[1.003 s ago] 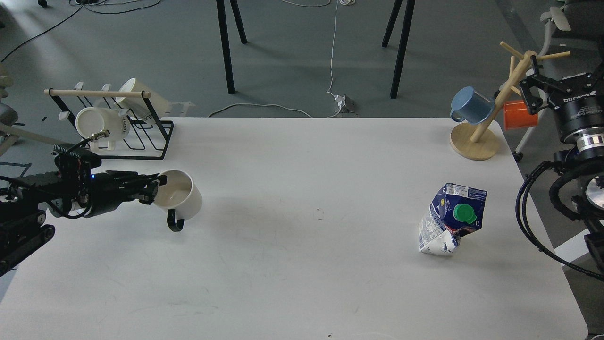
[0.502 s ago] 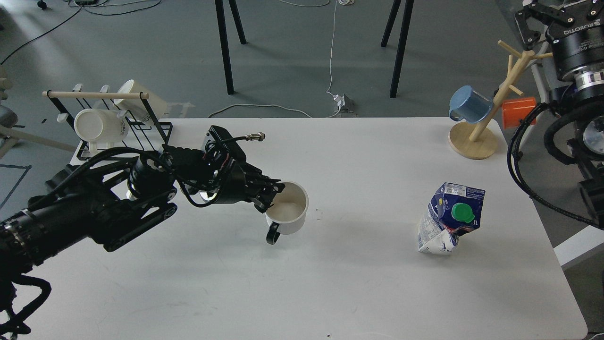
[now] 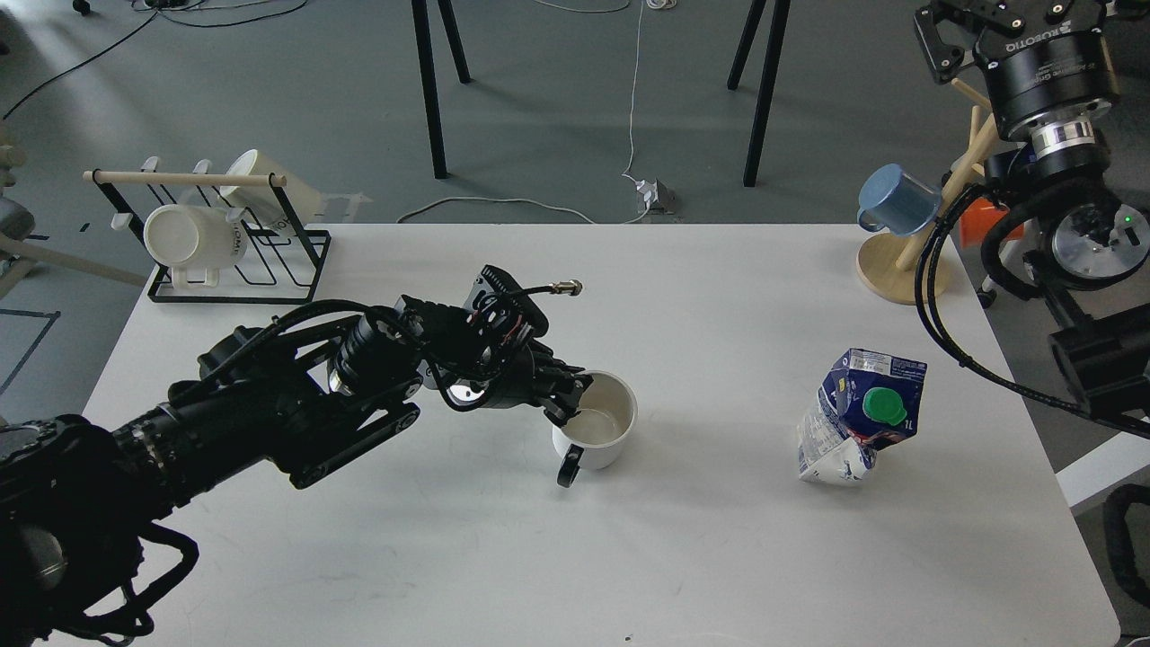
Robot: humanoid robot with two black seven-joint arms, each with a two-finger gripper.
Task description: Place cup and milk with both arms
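Your left arm reached in from the near left across the white desk, and its gripper was pinching the left rim of the cup, one finger inside and one outside. The cup stood upright near the middle of the desk, mouth up, its black handle turned toward the near side; you could not tell whether its base touched the desk or hung just above it.

To the right of the cup, well apart from it, the milk sat on the desk: a crumpled blue and white carton, leaning, with its green cap facing you. Nothing was touching it.

Farther back on the left, a black wire rack held two white mugs on their sides. At the far right corner stood a wooden mug tree with a blue mug hung on it and an orange one partly hidden behind your right arm.

Your right gripper was up at the far right, above the tree, cut off by the top edge, so you could not tell whether its fingers were spread or together.
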